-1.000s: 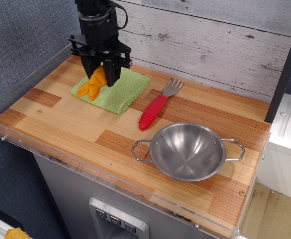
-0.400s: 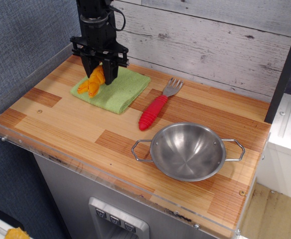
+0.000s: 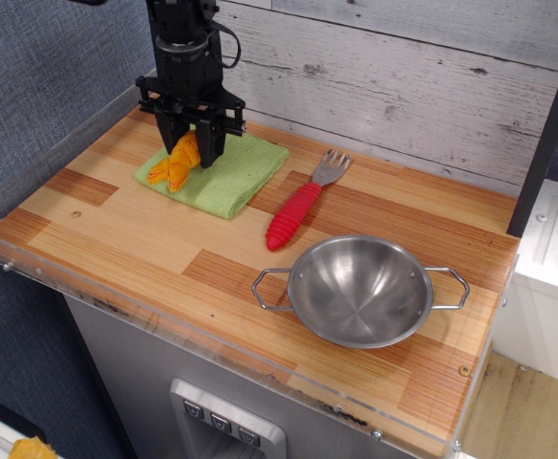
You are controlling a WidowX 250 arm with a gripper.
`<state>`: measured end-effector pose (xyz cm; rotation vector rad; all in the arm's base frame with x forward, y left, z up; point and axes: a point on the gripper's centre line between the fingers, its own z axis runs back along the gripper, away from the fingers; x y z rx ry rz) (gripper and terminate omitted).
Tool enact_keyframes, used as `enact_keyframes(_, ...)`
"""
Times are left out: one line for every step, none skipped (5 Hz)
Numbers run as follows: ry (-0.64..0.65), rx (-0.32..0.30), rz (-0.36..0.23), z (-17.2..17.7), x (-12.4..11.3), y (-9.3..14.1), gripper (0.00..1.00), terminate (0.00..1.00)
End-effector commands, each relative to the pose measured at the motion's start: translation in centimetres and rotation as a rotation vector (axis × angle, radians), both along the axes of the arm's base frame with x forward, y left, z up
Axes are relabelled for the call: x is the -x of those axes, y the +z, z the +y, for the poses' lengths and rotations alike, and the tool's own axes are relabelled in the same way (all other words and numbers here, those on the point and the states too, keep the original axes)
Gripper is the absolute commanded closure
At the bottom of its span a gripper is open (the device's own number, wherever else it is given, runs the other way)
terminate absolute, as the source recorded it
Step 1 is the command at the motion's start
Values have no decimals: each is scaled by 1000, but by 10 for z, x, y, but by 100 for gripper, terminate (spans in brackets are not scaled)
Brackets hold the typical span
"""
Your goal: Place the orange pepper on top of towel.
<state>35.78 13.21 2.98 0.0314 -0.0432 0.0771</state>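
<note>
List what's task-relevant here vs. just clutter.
Job:
- orange pepper, between the fingers of the hand
- towel, under the pepper

Lying about:
- red-handled fork, right of towel
- steel bowl, front right

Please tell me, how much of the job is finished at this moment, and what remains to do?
Done: the orange pepper lies over the left part of the light green towel. In hand: the gripper stands around the pepper's upper end; whether it grips cannot be told. Left: probably to let go and lift away.
</note>
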Motion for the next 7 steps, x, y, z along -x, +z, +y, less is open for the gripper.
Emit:
enact_keyframes(10, -14, -69, -7, 7, 19, 0, 0)
enact_keyframes(20, -19, -92, -16, 20, 31, 0, 0)
enact_keyframes(70, 8, -126, -38, 55, 63, 0, 0)
enact_keyframes(81, 14, -158, -56, 93, 85, 0, 0)
enact_keyframes(106, 179, -158, -66, 117, 81, 0, 0)
enact_keyframes(48, 158, -194, -65, 123, 83, 0, 0)
enact_keyframes(-26, 137, -218, -58, 114, 85, 0, 0)
